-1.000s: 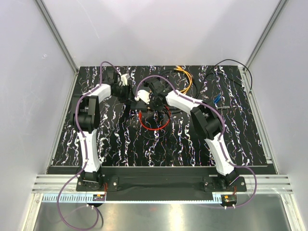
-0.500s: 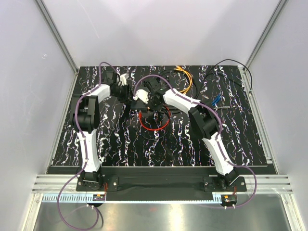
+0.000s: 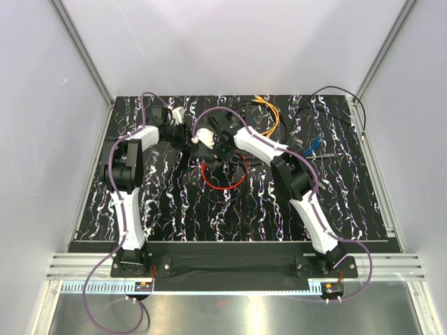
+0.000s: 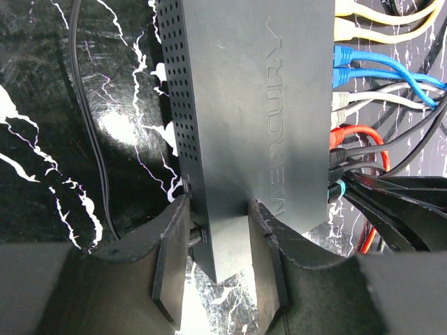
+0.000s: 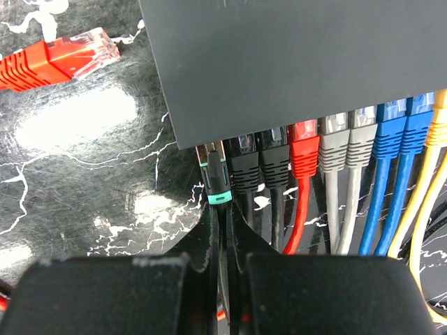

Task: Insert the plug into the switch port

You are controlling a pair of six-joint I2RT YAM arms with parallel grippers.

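Nearest, worktop (image 3: 174,209): black with white veining.

Next, red cable loop (image 3: 225,183): lies flat on the worktop, just in front of both claws.

Right claw (image 5: 223,241): fingers pressed together, pinching the plug (image 5: 215,178) by the thin black cable just behind its teal band.

Plug: black, with its nose at the mouth of the end socket of the switch (image 5: 293,70). It sits just beside two seated black plugs (image 5: 260,162). How deep it sits cannot be told.

Left claw (image 4: 218,262): fingers closed against opposite sides of the switch's near end, pinching it.

Switch: flat black box with one perforated side wall and raised MERCURY lettering on its face. It is at mid-worktop, between the two claws.

Socket row, beyond the two black plugs: one red plug (image 5: 304,143), two grey (image 5: 348,143), two blue (image 5: 404,125), then yellow (image 5: 441,105). All are seated along one edge.

Loose red plug (image 5: 59,59): on the worktop, apart from the switch, clear tip showing.

Farthest, yellow cables (image 3: 269,115) coil toward the far edge, and blue cables (image 3: 316,145) trail to the right.
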